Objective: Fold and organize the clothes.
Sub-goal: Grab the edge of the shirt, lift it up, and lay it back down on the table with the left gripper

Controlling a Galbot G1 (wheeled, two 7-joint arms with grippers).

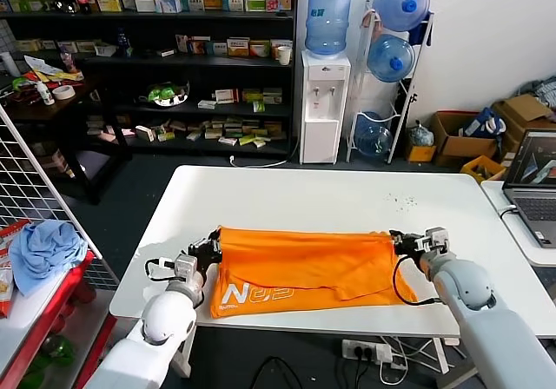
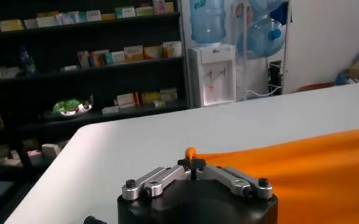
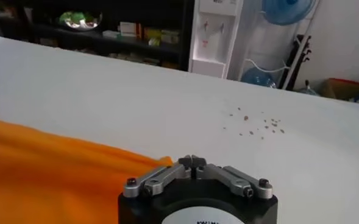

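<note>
The clothes, one bright orange T-shirt [image 1: 304,267], lie folded into a wide band across the front of the white table [image 1: 330,194], with the white logo [image 1: 261,293] at the front left. My left gripper [image 1: 211,248] is at the shirt's far left corner. In the left wrist view the left gripper [image 2: 191,159] is shut, with a tuft of the orange T-shirt [image 2: 313,170] pinched between its tips. My right gripper [image 1: 401,241] is at the far right corner. In the right wrist view the right gripper [image 3: 192,159] is shut. The T-shirt [image 3: 45,176] edge ends beside its fingers, and no cloth shows between the tips.
A laptop [image 1: 534,185] sits on a second table to the right. A light blue cloth [image 1: 43,246] lies on a red cart at the left, in front of a wire rack. Small dark specks [image 3: 252,122] dot the table beyond the right gripper. A water dispenser [image 1: 323,102] and shelves stand far behind.
</note>
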